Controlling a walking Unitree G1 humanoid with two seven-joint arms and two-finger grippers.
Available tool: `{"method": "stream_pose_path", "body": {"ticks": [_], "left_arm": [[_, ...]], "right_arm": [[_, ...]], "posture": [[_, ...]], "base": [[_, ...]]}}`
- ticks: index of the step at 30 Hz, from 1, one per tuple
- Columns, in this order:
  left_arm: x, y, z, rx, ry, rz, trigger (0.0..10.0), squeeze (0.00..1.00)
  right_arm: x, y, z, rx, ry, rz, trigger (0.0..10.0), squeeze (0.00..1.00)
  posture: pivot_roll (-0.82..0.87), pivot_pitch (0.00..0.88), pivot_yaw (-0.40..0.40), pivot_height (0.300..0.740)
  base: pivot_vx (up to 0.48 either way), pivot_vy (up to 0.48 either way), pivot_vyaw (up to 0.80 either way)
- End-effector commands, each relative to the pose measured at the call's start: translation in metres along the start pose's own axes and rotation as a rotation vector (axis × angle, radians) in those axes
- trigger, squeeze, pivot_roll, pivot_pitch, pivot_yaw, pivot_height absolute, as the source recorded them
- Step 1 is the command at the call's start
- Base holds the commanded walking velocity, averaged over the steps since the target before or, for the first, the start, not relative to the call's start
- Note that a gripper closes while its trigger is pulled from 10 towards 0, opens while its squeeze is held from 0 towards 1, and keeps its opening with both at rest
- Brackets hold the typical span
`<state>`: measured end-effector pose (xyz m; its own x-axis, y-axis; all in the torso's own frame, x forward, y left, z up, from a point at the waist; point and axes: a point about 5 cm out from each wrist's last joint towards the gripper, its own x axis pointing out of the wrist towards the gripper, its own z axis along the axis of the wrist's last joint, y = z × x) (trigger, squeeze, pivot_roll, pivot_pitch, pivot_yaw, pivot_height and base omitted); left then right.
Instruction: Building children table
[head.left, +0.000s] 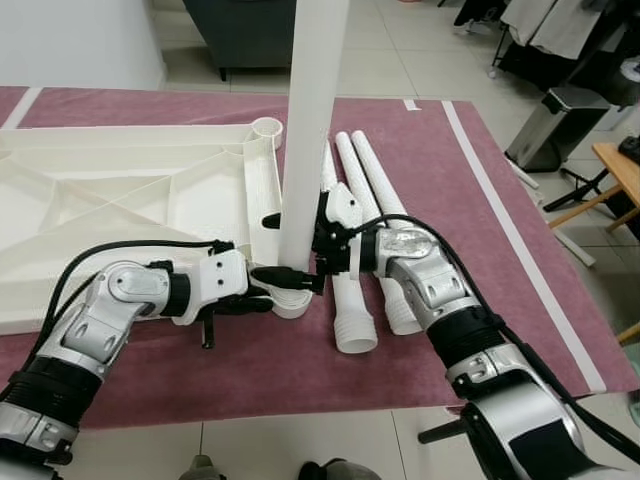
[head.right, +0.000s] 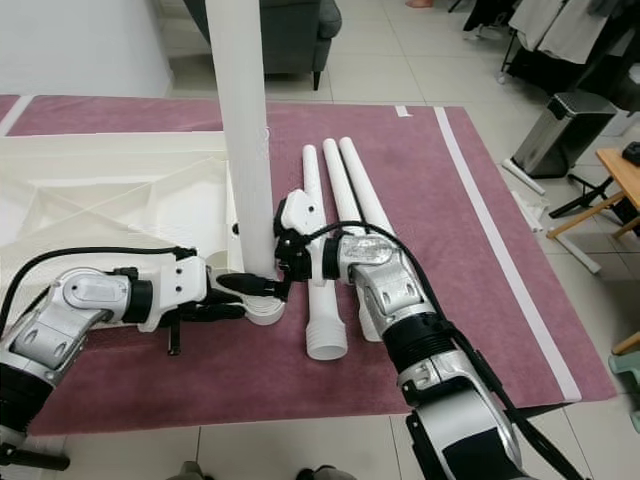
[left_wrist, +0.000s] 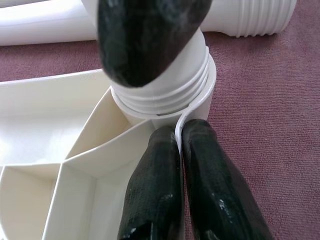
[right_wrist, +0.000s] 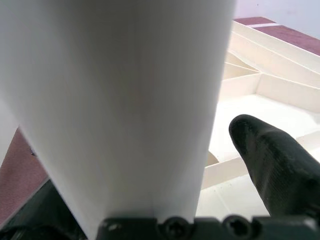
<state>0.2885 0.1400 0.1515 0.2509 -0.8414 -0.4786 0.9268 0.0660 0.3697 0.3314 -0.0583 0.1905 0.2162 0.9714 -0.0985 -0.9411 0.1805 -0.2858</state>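
Note:
A white plastic tabletop (head.left: 120, 190) lies upside down on a maroon rug, its ribs facing up. One white leg (head.left: 310, 120) stands upright in the near right corner socket (head.left: 292, 303). My right gripper (head.left: 292, 228) is open around that leg low down, and one finger (right_wrist: 280, 165) shows beside the leg (right_wrist: 120, 100) in the right wrist view. My left gripper (head.left: 300, 282) reaches in from the left, its fingers (left_wrist: 160, 170) shut on the thin rim of the socket (left_wrist: 200, 100). The leg's threaded end (left_wrist: 165, 85) sits in the socket.
Three spare white legs (head.left: 362, 165) lie side by side on the rug right of the standing leg. A silver bin (head.left: 555, 125) and a wooden table edge (head.left: 625, 175) stand on the tiles at right. A dark sofa (head.left: 245, 30) is behind.

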Motion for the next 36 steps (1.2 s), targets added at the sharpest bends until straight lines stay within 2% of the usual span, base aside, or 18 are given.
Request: {"method": "stream_pose_path", "body": {"ticks": [1,2,3,4,13,14,16,17,19,21,28,29,30,31,32,33,34,36], "left_arm": [[0.000,-0.007,-0.002,-0.027,-0.017,-0.010,4.1,0.00],[0.000,-0.008,-0.002,-0.029,-0.017,-0.009,2.3,0.00],[0.000,-0.008,-0.002,-0.029,-0.017,-0.009,2.3,0.00],[0.000,-0.008,-0.002,-0.031,-0.018,-0.007,0.0,0.00],[0.000,-0.010,-0.001,-0.033,-0.026,-0.005,0.0,0.00],[0.001,-0.009,0.000,-0.033,-0.035,0.006,0.0,0.00],[0.001,-0.008,0.001,-0.032,-0.042,0.015,0.0,0.00],[0.002,-0.007,0.003,-0.035,-0.053,0.026,0.0,0.00],[0.003,-0.007,0.006,-0.039,-0.070,0.040,0.0,0.00],[0.003,-0.007,0.008,-0.044,-0.084,0.056,0.0,0.00],[0.003,-0.008,0.010,-0.049,-0.095,0.064,0.0,0.00],[0.003,-0.008,0.011,-0.049,-0.100,0.061,0.0,0.00],[0.003,-0.008,0.011,-0.049,-0.100,0.061,0.0,0.00],[0.003,-0.009,0.011,-0.048,-0.104,0.058,0.0,0.00],[0.003,-0.009,0.011,-0.048,-0.104,0.058,0.0,0.00],[0.003,-0.010,0.012,-0.047,-0.107,0.055,0.0,0.00],[0.003,-0.010,0.012,-0.047,-0.107,0.055,0.0,0.00],[0.004,-0.010,0.012,-0.046,-0.110,0.050,0.0,0.00]], "right_arm": [[-0.002,0.000,-0.005,0.006,0.023,-0.015,10.0,0.00],[-0.003,0.000,-0.005,0.007,0.023,-0.015,10.0,0.00],[-0.003,0.000,-0.005,0.007,0.023,-0.015,10.0,0.00],[-0.003,0.000,-0.005,0.006,0.023,-0.014,10.0,0.00],[-0.002,0.001,-0.003,-0.003,0.018,0.001,10.0,0.00],[-0.001,0.001,-0.003,-0.012,0.031,-0.015,2.5,0.00],[-0.001,0.000,-0.003,-0.019,0.041,-0.027,2.5,0.00],[-0.001,0.000,-0.004,-0.026,0.056,-0.060,0.0,0.00],[-0.001,0.000,-0.008,-0.003,0.089,-0.134,0.0,0.00],[0.000,0.004,-0.017,0.073,0.124,-0.225,0.0,0.00],[0.003,0.014,-0.024,0.173,0.152,-0.336,0.0,0.00],[0.005,0.018,-0.029,0.235,0.181,-0.466,0.0,0.00],[0.005,0.018,-0.029,0.235,0.181,-0.466,0.0,0.00],[0.006,0.021,-0.033,0.278,0.212,-0.616,0.0,0.00],[0.006,0.021,-0.033,0.278,0.212,-0.616,0.0,0.00],[0.008,0.025,-0.035,0.315,0.234,-0.720,0.0,0.00],[0.008,0.025,-0.035,0.315,0.234,-0.720,0.0,0.00],[0.009,0.027,-0.036,0.333,0.246,-0.806,0.0,0.00]], "posture": [[0.13,0.095,-0.056,0.740],[0.13,0.095,-0.057,0.740],[0.13,0.095,-0.057,0.740],[0.13,0.095,-0.057,0.740],[0.12,0.094,-0.057,0.740],[0.13,0.096,-0.061,0.740],[0.13,0.096,-0.062,0.740],[0.13,0.095,-0.064,0.740],[0.12,0.096,-0.067,0.740],[0.12,0.098,-0.069,0.740],[0.12,0.102,-0.072,0.740],[0.12,0.102,-0.072,0.740],[0.12,0.102,-0.072,0.740],[0.11,0.102,-0.072,0.740],[0.11,0.102,-0.072,0.740],[0.11,0.100,-0.069,0.740],[0.11,0.100,-0.069,0.740],[0.11,0.099,-0.069,0.740]], "base": [[0.000,0.000,0.00],[0.000,0.000,0.00],[0.000,0.000,0.00],[0.000,0.000,0.00],[0.000,0.000,0.00],[0.000,0.000,0.00],[0.000,0.000,0.00],[0.000,0.000,0.00],[0.000,0.000,0.00],[0.000,0.000,0.00],[0.000,0.000,0.00],[0.000,0.000,0.00],[0.000,0.000,0.00],[0.000,0.000,0.00],[0.000,0.000,0.00],[0.000,0.000,0.00],[0.000,0.000,0.00],[0.000,0.000,0.00]]}}
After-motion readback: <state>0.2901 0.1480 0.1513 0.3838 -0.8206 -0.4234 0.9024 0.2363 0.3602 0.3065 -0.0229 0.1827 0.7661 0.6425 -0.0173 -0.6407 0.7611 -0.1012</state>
